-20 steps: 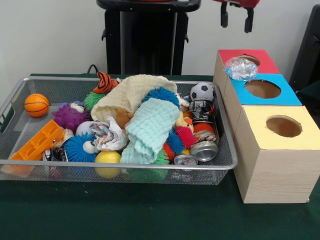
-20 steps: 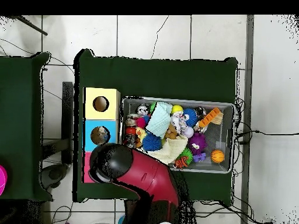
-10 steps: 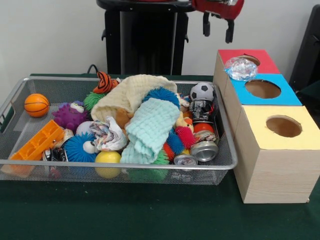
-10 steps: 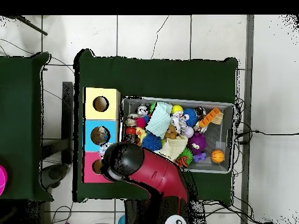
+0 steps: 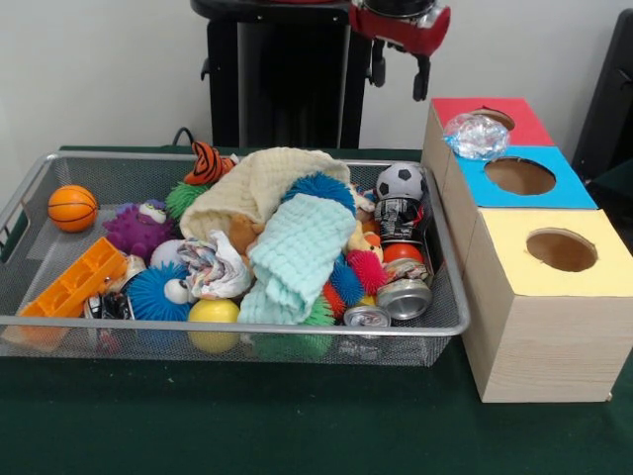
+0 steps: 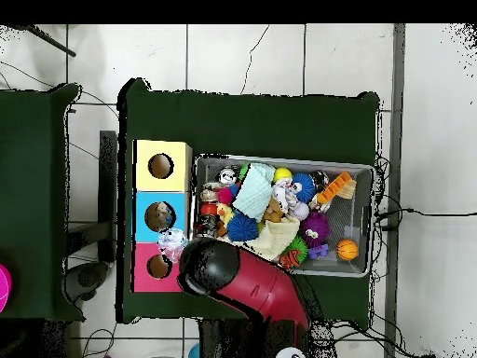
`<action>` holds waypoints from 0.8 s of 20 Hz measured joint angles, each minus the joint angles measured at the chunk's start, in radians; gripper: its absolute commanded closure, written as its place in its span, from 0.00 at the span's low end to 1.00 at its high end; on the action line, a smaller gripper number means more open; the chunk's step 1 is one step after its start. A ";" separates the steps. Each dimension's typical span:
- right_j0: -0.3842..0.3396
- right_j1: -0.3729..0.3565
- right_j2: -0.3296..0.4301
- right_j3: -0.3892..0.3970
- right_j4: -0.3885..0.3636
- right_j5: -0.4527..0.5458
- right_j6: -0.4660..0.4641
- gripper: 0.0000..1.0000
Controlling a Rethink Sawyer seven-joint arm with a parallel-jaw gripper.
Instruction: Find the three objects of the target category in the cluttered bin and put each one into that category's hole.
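My gripper [image 5: 399, 75] hangs open and empty high above the far right corner of the wire bin [image 5: 237, 327], left of the red box [image 5: 519, 124]. A crumpled clear plastic lump [image 5: 476, 136] rests on the red box's top, beside its hole and against the blue box [image 5: 554, 193]. The yellow box [image 5: 514, 267] stands nearest. In the overhead view the arm's head [image 6: 212, 265] covers the gripper between the red box [image 6: 142, 270] and the bin [image 6: 368, 224]. The plastic lump [image 6: 171, 244] lies there at the red and blue boxes' shared edge.
The bin is piled with a mint cloth [image 5: 297, 252], a cream cloth [image 5: 259, 183], spiky balls, a soccer ball [image 5: 401, 181], a basketball [image 5: 73, 208], a yellow ball [image 5: 214, 312], crushed cans [image 5: 404, 297] and an orange tray [image 5: 69, 282].
My gripper has swung from above the red box leftwards to the bin's far right corner, staying open. The plastic lump has stayed on the box.
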 measured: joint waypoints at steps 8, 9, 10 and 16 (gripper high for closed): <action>-0.045 0.034 0.021 0.045 -0.011 -0.105 0.000 0.00; -0.051 0.045 0.026 0.047 -0.011 -0.124 0.000 0.00; -0.052 0.053 0.028 0.047 -0.011 -0.134 0.000 0.00; -0.056 0.131 0.057 0.047 -0.011 -0.212 0.000 0.00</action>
